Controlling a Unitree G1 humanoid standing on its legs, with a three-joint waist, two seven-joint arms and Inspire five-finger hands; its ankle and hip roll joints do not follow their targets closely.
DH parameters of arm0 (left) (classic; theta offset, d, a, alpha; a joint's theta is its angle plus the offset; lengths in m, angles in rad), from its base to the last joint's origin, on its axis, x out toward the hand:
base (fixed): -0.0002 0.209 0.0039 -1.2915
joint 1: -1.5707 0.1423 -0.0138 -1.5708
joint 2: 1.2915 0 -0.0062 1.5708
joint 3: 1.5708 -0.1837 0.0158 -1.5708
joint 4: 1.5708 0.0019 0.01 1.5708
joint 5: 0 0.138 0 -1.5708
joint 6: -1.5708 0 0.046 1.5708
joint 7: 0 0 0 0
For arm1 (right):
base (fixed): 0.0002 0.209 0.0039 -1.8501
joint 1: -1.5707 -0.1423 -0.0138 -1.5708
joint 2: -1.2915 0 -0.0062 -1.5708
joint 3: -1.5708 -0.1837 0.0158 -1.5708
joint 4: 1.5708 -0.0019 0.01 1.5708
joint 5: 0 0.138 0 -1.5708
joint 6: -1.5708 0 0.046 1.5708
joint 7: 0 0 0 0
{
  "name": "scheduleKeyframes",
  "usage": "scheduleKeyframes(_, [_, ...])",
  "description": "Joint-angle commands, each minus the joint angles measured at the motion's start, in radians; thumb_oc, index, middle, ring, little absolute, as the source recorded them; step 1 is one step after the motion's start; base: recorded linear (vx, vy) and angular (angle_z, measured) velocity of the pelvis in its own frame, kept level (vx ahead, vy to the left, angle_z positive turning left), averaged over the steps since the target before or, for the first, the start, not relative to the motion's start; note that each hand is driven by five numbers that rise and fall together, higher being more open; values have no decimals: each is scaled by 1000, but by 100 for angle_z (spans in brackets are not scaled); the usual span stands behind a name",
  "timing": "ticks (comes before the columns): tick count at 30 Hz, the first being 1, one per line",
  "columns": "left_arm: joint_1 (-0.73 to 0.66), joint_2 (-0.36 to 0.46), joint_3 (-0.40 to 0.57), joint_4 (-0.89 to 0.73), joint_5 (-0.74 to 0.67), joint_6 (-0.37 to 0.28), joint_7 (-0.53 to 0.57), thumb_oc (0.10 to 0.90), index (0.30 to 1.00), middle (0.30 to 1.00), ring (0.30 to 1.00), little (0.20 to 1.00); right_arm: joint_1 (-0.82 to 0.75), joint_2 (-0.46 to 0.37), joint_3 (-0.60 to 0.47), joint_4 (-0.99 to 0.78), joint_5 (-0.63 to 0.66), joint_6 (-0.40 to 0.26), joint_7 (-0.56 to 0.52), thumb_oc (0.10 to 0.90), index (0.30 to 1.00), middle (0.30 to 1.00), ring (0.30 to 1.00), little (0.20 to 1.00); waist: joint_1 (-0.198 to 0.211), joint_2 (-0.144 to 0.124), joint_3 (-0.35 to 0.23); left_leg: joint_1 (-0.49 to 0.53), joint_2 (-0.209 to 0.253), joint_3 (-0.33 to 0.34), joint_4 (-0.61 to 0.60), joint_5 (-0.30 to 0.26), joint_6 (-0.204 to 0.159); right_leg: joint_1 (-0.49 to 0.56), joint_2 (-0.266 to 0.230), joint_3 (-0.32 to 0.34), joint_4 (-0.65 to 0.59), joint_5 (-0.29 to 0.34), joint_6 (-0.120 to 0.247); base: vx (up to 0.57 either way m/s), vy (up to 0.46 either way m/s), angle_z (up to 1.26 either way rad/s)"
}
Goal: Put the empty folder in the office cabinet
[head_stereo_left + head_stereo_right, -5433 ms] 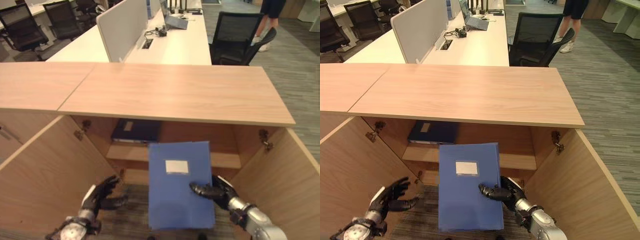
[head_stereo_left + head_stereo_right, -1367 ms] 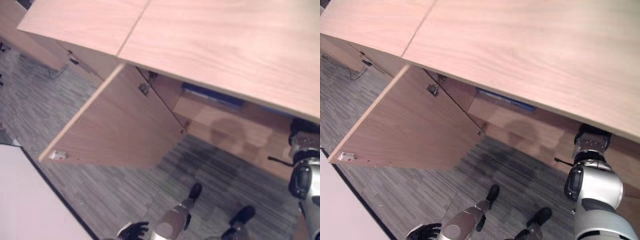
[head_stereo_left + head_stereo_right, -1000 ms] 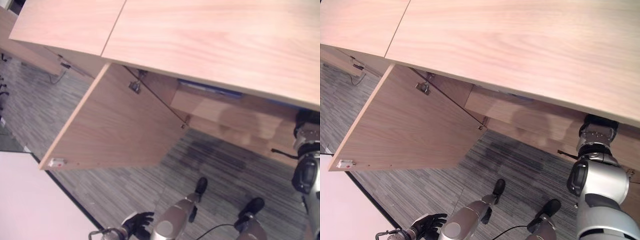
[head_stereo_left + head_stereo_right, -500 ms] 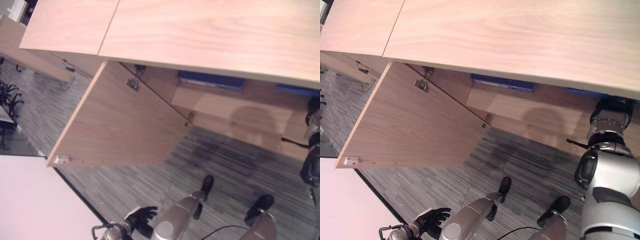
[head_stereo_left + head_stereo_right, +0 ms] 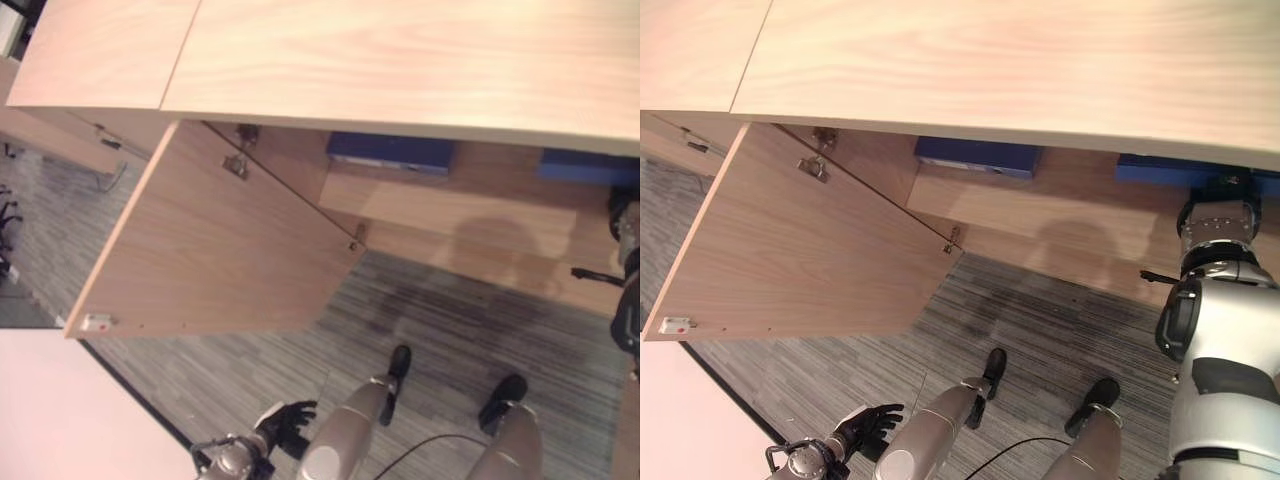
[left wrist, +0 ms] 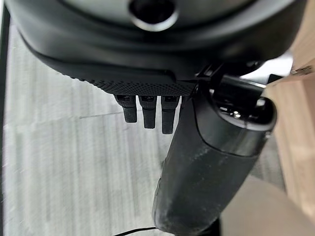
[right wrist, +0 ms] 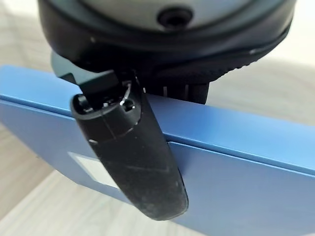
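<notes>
Your eye views: wood-grain office cabinet [image 5: 400, 60], flat door [image 5: 220, 260] swung open, right arm reaching to the shelf. Left hand [image 5: 865, 425] low, fingers loosely spread. Right wrist view: right hand [image 7: 133, 162] is opening around the smooth blue folder [image 7: 246, 191], thumb over its face.

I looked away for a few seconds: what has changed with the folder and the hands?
The blue folder went from in front of the open wooden cabinet onto its shelf, the right hand now opening around it. The left hand dropped low and stays open. The dark blue folder stayed put.
</notes>
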Motion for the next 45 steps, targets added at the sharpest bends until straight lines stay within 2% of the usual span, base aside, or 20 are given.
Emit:
scheduleKeyframes(1, [-32, 3, 20, 109, -23, 8, 56, 800, 900, 900, 900, 900, 7, -51, 10, 32, -65, 47, -64, 800, 900, 900, 900, 900, 5, 7, -13, 57, 43, -20, -28, -125, -38, 124, 26, 49, 8, -119, 88, -2, -4, -8])
scheduleKeyframes(2, [-34, 3, 20, 111, -23, 7, 57, 800, 900, 900, 900, 900, 6, -51, 10, 32, -66, 47, -64, 800, 900, 900, 900, 900, 4, 9, -11, 59, 43, -21, -32, -120, -38, 127, 27, 48, 3, -114, 88, 99, -35, -15])
scheduleKeyframes(3, [-35, 2, 20, 112, -23, 7, 57, 800, 900, 900, 900, 900, 5, -51, 10, 32, -66, 47, -64, 800, 900, 900, 900, 900, 2, 6, -16, 70, 43, -24, -33, -143, -40, 137, 30, 56, 7, -140, 93, 0, -3, -10])
scheduleKeyframes(4, [-42, -5, 22, 117, -26, 9, 62, 800, 900, 900, 900, 900, 9, -43, 10, 37, -77, 58, -70, 800, 900, 900, 900, 900, 1, 6, -11, 71, 43, -24, -40, -118, -38, 144, 29, 45, -8, -110, 88, 24, -23, -10])
scheduleKeyframes(8, [-52, -32, 20, 133, -32, 19, 78, 800, 900, 900, 900, 900, 45, -38, -9, 63, -118, 92, -108, 800, 900, 900, 900, 900, -3, -12, -39, 143, 54, -41, -110, -93, -39, 249, 40, 12, -101, -88, 86, 24, -19, 0])
scheduleKeyframes(20, [-3, -78, 42, 204, -26, 34, 115, 800, 900, 900, 900, 900, 146, -16, -78, 87, -178, 92, -196, 800, 900, 900, 900, 900, 15, -23, -104, 273, 68, -89, -254, -34, -39, 420, 64, -66, -244, -48, 82, 16, -7, 7])
scheduleKeyframes(32, [35, -111, 61, 225, -12, 45, 115, 800, 900, 900, 900, 900, 254, 13, -128, 72, -201, 80, -219, 800, 900, 900, 900, 900, 42, -15, -153, 355, 94, -140, -366, 32, -63, 515, 88, -140, -323, -35, 75, -3, -17, 11])
scheduleKeyframes(38, [39, -115, 68, 230, -21, 41, 118, 800, 900, 900, 900, 900, 234, 23, -99, 68, -226, 82, -214, 800, 900, 900, 900, 900, 51, -14, -152, 350, 99, -143, -368, 40, -66, 506, 95, -141, -319, -37, 72, -7, -9, 6])
scheduleKeyframes(42, [48, -110, 67, 223, -18, 34, 116, 800, 900, 900, 900, 900, 176, -28, -30, 56, -285, 114, -170, 800, 900, 900, 900, 900, 63, -3, -141, 336, 97, -146, -371, 55, -72, 483, 87, -142, -305, -39, 71, -28, 9, 1])
scheduleKeyframes(44, [61, -103, 71, 213, -14, 27, 107, 800, 900, 900, 900, 900, 152, -86, 15, 44, -325, 136, -131, 800, 900, 900, 900, 900, 73, 5, -134, 329, 95, -145, -372, 62, -77, 471, 77, -147, -301, -37, 72, -46, 19, 5])
scheduleKeyframes(45, [63, -91, 84, 198, -25, 19, 103, 800, 900, 900, 900, 900, 120, -148, 65, 26, -350, 152, -95, 800, 900, 900, 900, 900, 79, 8, -125, 316, 92, -141, -374, 67, -84, 454, 68, -148, -295, -39, 71, 50, -54, 11])
